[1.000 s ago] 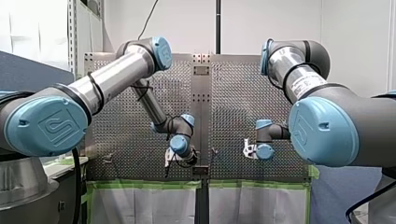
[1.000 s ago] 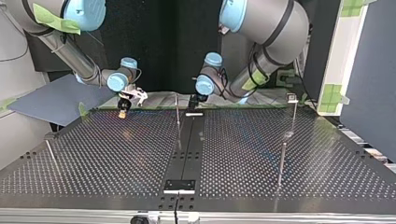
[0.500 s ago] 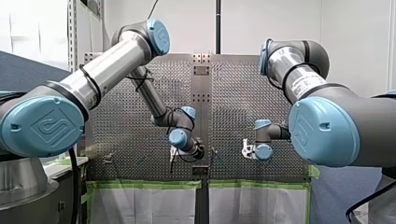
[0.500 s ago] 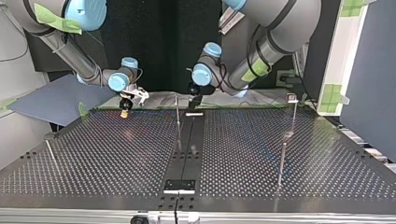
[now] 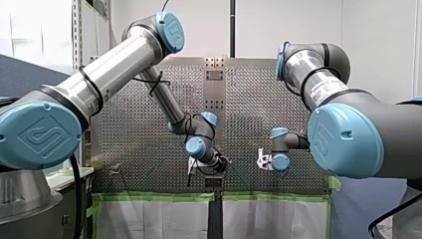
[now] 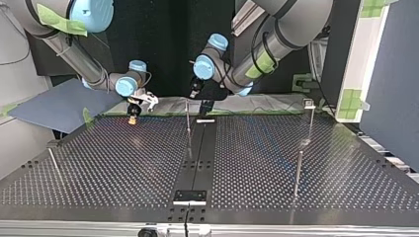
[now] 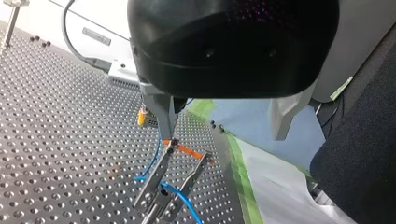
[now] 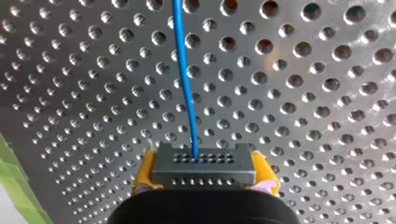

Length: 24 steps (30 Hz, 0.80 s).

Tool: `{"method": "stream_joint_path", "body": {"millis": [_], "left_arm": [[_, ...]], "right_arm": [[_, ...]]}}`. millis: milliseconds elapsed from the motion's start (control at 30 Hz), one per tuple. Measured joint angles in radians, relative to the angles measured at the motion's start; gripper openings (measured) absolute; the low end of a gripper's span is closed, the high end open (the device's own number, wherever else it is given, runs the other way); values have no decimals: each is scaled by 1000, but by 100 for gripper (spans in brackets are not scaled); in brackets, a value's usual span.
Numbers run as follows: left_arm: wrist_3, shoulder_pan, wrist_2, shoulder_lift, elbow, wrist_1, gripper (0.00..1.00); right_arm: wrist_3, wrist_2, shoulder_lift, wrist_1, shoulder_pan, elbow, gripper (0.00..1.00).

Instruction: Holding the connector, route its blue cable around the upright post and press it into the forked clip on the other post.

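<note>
Right wrist view: the connector (image 8: pixel 204 164) is clamped in the right gripper (image 8: pixel 204 173) between yellow pads (image 8: pixel 144 175), its long side lying across them. The blue cable (image 8: pixel 184 70) leaves its face and runs straight ahead, low over the table (image 8: pixel 303 93)

Left wrist view: the left gripper (image 7: pixel 224 135) is released, its metal fingers (image 7: pixel 164 114) spread wide with nothing between them. Just beneath stands the forked clip (image 7: pixel 156 175), with the cable passing through or beside its prongs; which cannot be told. Beyond it the cable leads off to the connector, far ahead

Top view: the right gripper is seen at the far left, low over the table, and the left gripper hangs above a post (image 6: pixel 188 118) at far centre. The post lies to the right of the connector, and the left arm is judged the nearer to it. The cable cannot be made out here

Front view: the left gripper is seen at the table's middle, the right gripper to its right, apart
</note>
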Motion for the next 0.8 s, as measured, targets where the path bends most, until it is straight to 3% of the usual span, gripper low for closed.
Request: {"method": "stream_joint_path", "body": {"millis": [800], "left_arm": [[-18,-2,-42,0,0,45,100]], "right_arm": [[4,-20,2,-2,0,0,0]]}}
